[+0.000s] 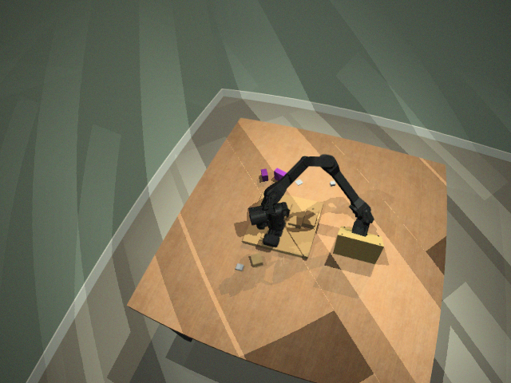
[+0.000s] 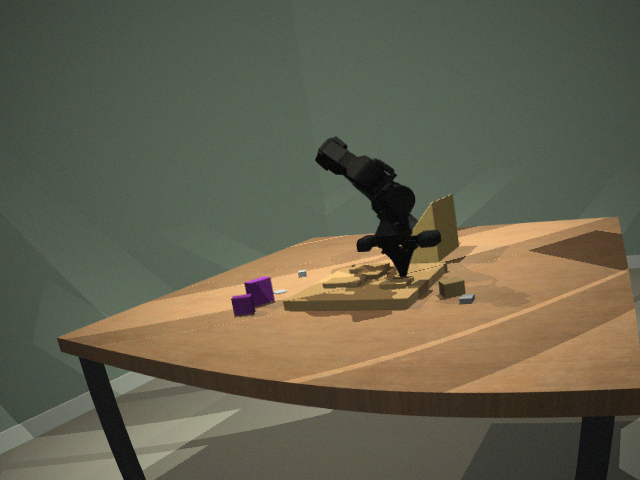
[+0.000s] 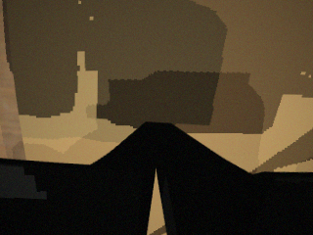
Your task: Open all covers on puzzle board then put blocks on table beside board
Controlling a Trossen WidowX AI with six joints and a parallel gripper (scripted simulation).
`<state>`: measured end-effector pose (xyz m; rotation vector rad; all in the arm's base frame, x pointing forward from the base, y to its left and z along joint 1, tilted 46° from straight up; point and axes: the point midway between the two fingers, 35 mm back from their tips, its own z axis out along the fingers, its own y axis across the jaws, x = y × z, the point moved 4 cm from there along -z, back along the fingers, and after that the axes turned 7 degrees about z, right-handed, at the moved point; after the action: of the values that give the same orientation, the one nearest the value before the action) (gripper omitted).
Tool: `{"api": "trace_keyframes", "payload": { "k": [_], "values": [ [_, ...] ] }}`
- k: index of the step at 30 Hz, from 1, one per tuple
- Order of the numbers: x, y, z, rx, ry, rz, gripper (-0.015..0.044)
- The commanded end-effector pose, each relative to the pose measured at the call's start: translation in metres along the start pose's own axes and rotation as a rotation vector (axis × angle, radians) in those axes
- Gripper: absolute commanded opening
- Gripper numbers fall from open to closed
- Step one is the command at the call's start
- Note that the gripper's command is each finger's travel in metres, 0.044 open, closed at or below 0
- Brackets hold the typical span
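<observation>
The gripper (image 1: 275,223) (image 2: 403,275) (image 3: 156,129) is pointing down over the puzzle board (image 1: 301,247) (image 2: 341,305) (image 3: 225,147), its fingers pressing together at the tips and pinching nothing. The exterior view is showing those tips reaching close to the raised pieces; whether they are touching is staying unclear. From the top, the arm (image 1: 295,171) (image 2: 385,191) is hiding the tips and much of the board, while the wrist view is showing mostly shadowed board, with dark fingers blocking its lower part.

The board is lying on the table (image 1: 206,288) (image 2: 361,351) (image 3: 10,122). Two purple blocks (image 1: 264,175) (image 2: 258,290) are resting off one side. A tan block (image 1: 256,260) (image 2: 451,287) and a pale chip (image 1: 239,266) (image 2: 466,298) are sitting off another. The tan pedestal (image 1: 358,247) (image 2: 448,227) is standing beside the board.
</observation>
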<state>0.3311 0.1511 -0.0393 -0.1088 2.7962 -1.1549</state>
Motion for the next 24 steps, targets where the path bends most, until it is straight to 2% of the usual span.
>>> {"api": "trace_keyframes", "payload": {
  "k": [1, 24],
  "values": [
    [-0.004, 0.000, 0.001, 0.003, 0.000, -0.001, 0.0000],
    [-0.027, 0.004, 0.000, 0.002, -0.001, 0.000, 0.0000]
  ]
}}
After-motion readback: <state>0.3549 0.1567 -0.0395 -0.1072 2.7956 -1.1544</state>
